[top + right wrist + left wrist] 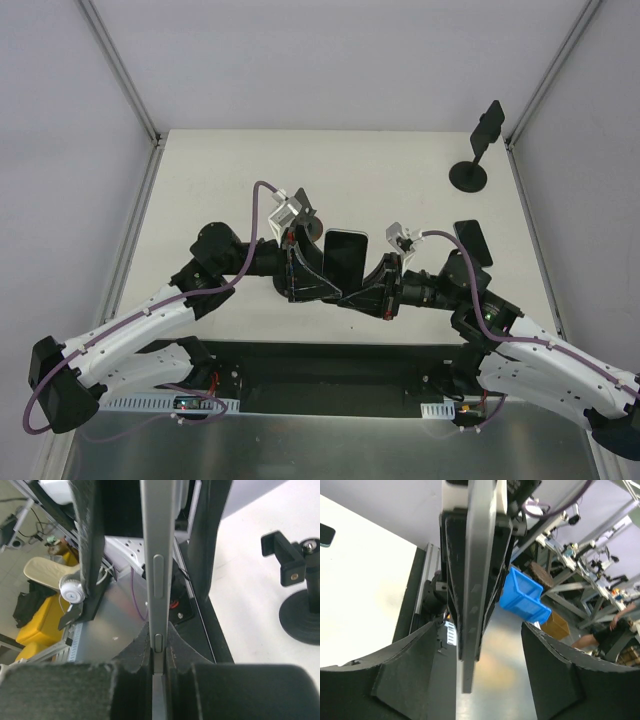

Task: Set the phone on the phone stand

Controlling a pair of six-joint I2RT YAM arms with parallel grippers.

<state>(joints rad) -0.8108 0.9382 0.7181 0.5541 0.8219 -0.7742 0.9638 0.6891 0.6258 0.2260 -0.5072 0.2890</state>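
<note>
At the middle of the table (250, 160), the right gripper (158, 656) is pinching the phone (345, 257) by its two faces and holding it raised between the two arms. The left gripper (477, 677) is facing it from the opposite side with its fingers spread wide, one on each side of the phone's thin edge, neither touching it. The stand (478, 152) is standing upright at the far right corner, well apart from both grippers.
</note>
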